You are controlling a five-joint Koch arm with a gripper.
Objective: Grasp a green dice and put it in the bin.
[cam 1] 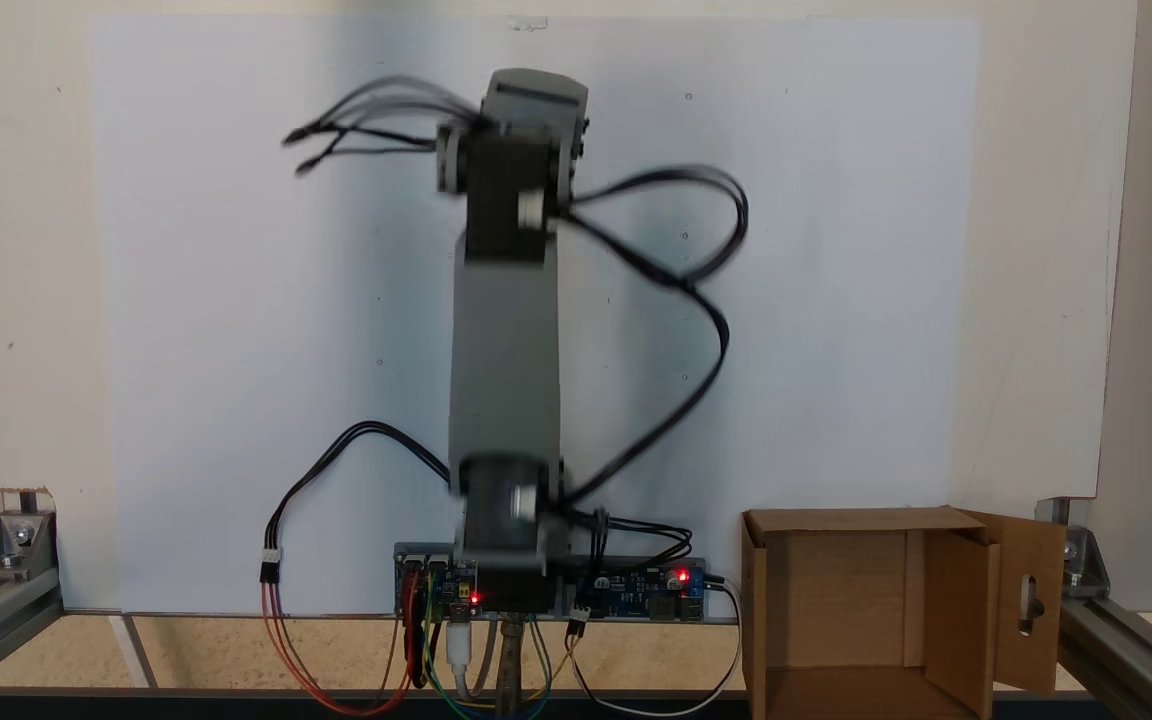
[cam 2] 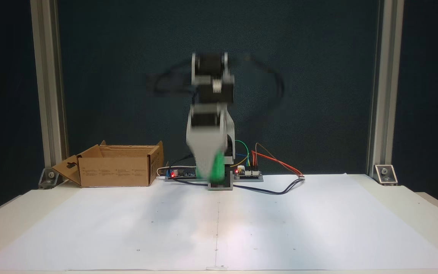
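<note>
White paper covers the table in both fixed views, and its near part is bare. Just past it, in the view from the front, hangs the pincer, pointing down and lifted above the paper. It is very blurry. A bright green smear sits at its tip; that is the green dice, up in the air and not on the table. The pincer seems to be grasping it, but the blur hides the jaws, so I cannot tell for sure how they stand.

Right behind the pincer is the arm's base with little circuit boards and red lights. Coloured wires loop out to the pincer's right in that view.

The bin, a brown cardboard box, stands well apart from the pincer, off to its left in the front view, at the back edge of the table. Its top is open, and a flap with a slot sticks out on its far side from the pincer.

In the view from above, the grey arm stretches up the picture, and the bin sits at the lower right.
</note>
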